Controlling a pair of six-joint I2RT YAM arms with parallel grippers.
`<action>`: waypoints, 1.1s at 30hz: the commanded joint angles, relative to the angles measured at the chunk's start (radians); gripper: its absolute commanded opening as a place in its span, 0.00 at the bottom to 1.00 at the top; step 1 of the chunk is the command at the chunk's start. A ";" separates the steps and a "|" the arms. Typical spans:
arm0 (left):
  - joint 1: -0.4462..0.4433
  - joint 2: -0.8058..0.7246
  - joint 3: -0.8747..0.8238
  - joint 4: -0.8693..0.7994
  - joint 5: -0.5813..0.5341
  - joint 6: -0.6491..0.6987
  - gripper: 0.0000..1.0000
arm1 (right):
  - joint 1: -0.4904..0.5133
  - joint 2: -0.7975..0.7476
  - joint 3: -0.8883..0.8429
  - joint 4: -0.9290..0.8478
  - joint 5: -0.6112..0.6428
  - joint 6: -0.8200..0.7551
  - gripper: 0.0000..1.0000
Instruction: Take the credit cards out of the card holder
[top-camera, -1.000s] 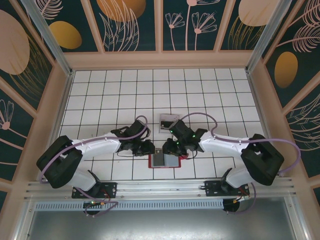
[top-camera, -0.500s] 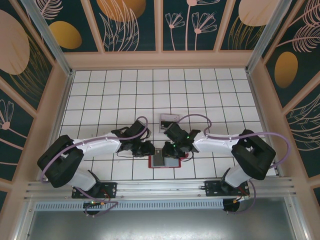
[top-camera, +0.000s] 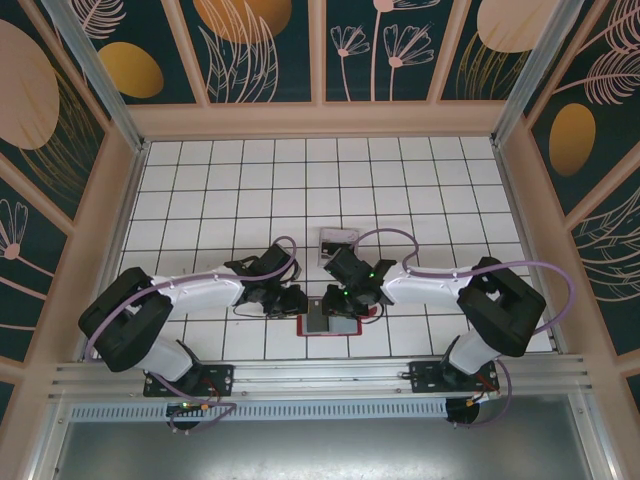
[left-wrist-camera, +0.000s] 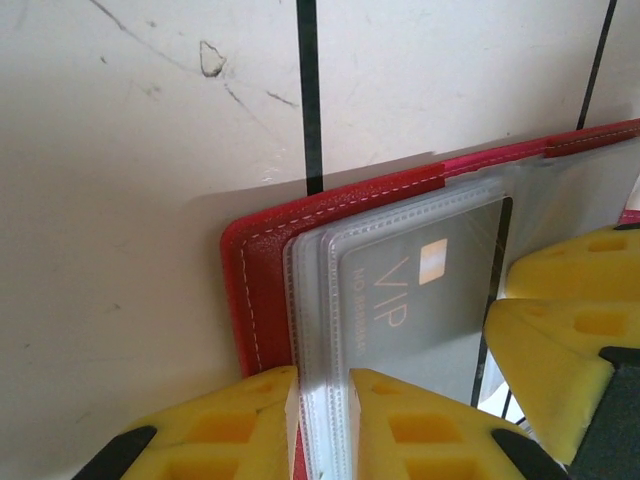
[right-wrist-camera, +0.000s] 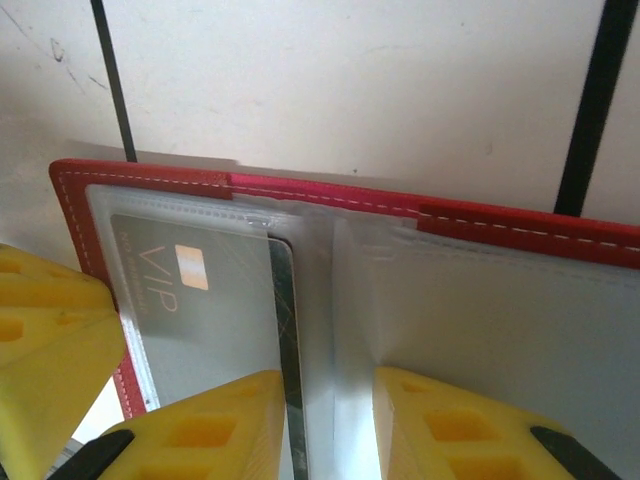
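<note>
Seen from above, two white arms reach inward over a tiled table (top-camera: 230, 190) and meet at a red holder (top-camera: 338, 326) lying open low in the centre of the frame, with a clear tray (top-camera: 338, 243) just above it.

Compared with a second ago, the right arm's elbow has swung left and slightly upward, and the right gripper (top-camera: 335, 298) has come down a little over the holder. The left gripper (top-camera: 297, 300) and the holder sit where they were.

In the left wrist view, the left gripper (left-wrist-camera: 322, 405) at the bottom edge has its yellow jaws part open over the edges of the clear sleeves (left-wrist-camera: 318, 330), which lie flat beneath them. A grey card (left-wrist-camera: 420, 295) marked VIP lies inside a sleeve at centre right, with the holder's red rim (left-wrist-camera: 262, 300) curving round the left.

In the right wrist view, the right gripper (right-wrist-camera: 325, 400) straddles a fold of sleeve, its jaws partly apart; whether they squeeze it I cannot tell. The VIP card (right-wrist-camera: 190, 300) sits at lower left, still in the holder (right-wrist-camera: 520, 225), with a darker card edge (right-wrist-camera: 285, 320) behind it
</note>
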 joint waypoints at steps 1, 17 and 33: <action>0.002 0.018 -0.010 -0.017 -0.005 0.025 0.22 | 0.011 0.021 0.031 -0.056 0.050 0.012 0.30; 0.001 0.025 -0.007 -0.045 -0.029 0.028 0.21 | 0.012 0.006 0.034 -0.096 0.090 0.010 0.21; 0.000 -0.041 0.079 -0.124 -0.055 0.022 0.22 | -0.007 -0.124 0.058 -0.125 0.116 0.025 0.23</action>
